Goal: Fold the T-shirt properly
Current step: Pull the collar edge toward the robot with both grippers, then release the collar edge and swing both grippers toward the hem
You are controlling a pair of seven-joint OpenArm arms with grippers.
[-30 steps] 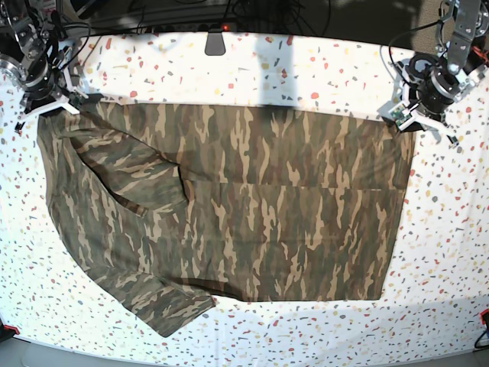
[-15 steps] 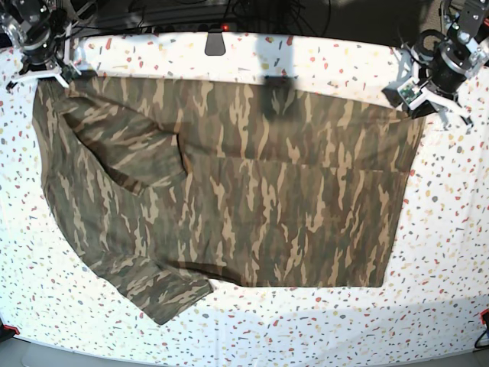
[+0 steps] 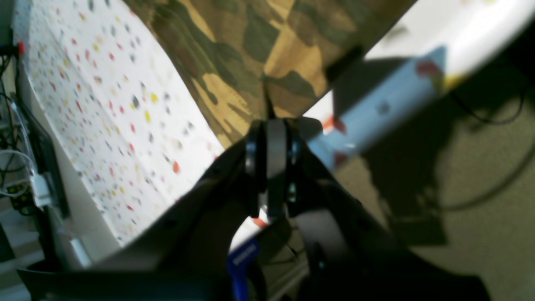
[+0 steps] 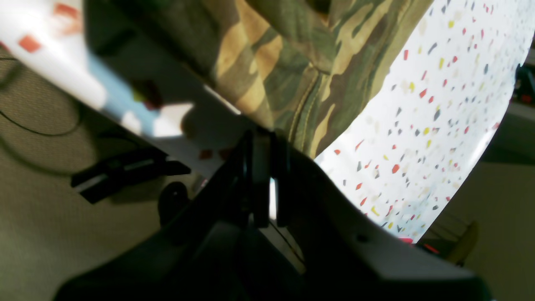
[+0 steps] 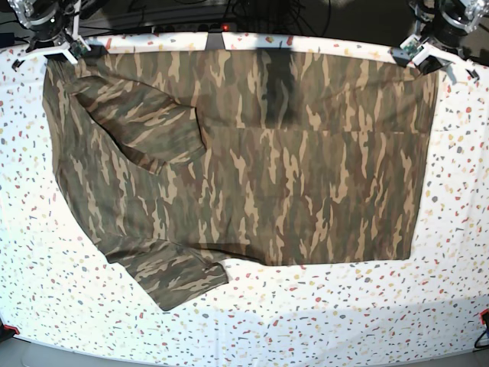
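The camouflage T-shirt (image 5: 252,160) is held up by its far edge and hangs spread over the speckled table (image 5: 321,313). Its sleeves show at the left, one folded onto the body (image 5: 145,126) and one at the lower left (image 5: 179,275). My left gripper (image 5: 422,52) at the top right is shut on the shirt's far right corner; in the left wrist view the jaws (image 3: 269,125) pinch the cloth (image 3: 250,46). My right gripper (image 5: 52,46) at the top left is shut on the far left corner; the right wrist view shows the jaws (image 4: 261,136) clamped on the hem (image 4: 301,83).
The table's far edge (image 5: 229,37) runs just behind the lifted shirt edge, with cables and dark gear beyond it. A dark shadow (image 5: 276,88) falls across the shirt's top middle. Carpeted floor (image 3: 480,179) shows past the table edge in both wrist views.
Both grippers have moved toward the far edge of the table, lifting and dragging the shirt's far edge with them. The shirt now lies farther back and looks more stretched out.
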